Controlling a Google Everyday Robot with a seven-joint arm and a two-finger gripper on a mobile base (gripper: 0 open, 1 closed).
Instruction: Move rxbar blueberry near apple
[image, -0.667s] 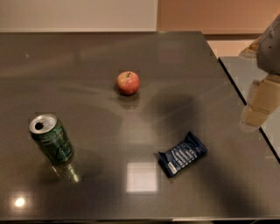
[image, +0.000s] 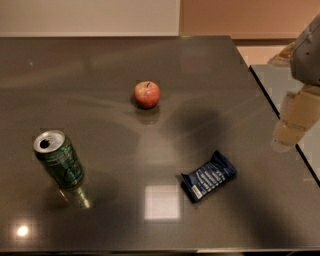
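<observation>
The rxbar blueberry (image: 208, 176), a flat navy-blue wrapper with white lettering, lies at an angle on the dark table (image: 100, 65), right of centre towards the front. The apple (image: 147, 94), red with yellowish patches, sits further back near the table's middle, well apart from the bar. My gripper (image: 293, 122) hangs above the table's right edge, to the right of the bar and further back, holding nothing that I can see. Its grey arm (image: 308, 50) enters from the top right.
A green soda can (image: 59, 159) stands upright at the front left. The table's right edge (image: 280, 115) runs diagonally under the gripper, with a pale floor beyond. A bright light reflection (image: 161, 202) lies on the tabletop left of the bar.
</observation>
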